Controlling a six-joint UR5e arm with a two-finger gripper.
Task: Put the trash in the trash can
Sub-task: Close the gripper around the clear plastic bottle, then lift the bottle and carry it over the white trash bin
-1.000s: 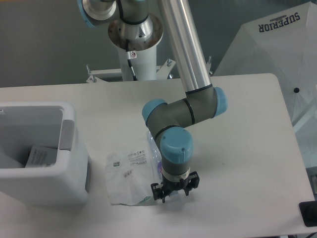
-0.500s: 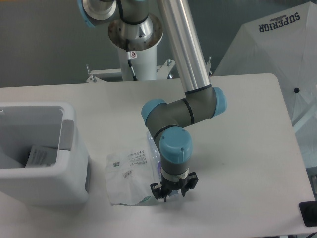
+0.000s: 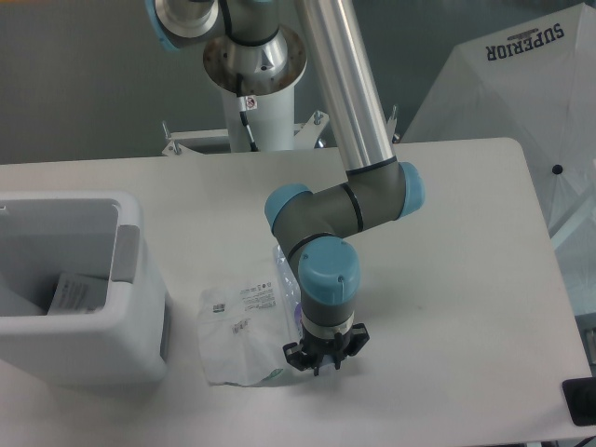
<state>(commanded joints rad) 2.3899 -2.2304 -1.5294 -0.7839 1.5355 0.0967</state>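
Camera view, fixed, looking down at the white counter point(image 3: 447, 242). Jaws point(image 3: 322, 358) pointed straight down at the clear bottle, just right of the plastic bag point(image 3: 244, 331), low, at or just above counter level. Jaws partly closed. Cannot tell whether anything is pinched.

Bag lying flat, white labels up, spread left of the jaws, its right edge under or just beside them. Long axis roughly far-to-near. Bottle point(image 3: 288, 279) mostly hidden behind the wrist, only a clear sliver with a hint of colour just far-left of the jaws, resting against the bag's far-right edge; orientation not readable.

Trash can point(image 3: 130, 279) at the left edge of the scene, well left of the jaws, bag between the two. Something flat and pale with print already inside it.

Judgement: pick on the bottle likely in hand. Key relation: bag extends left from the jaws, toward the bin, so a lift then a leftward carry. Risk: the bottle slipping out, or the bag getting dragged along.
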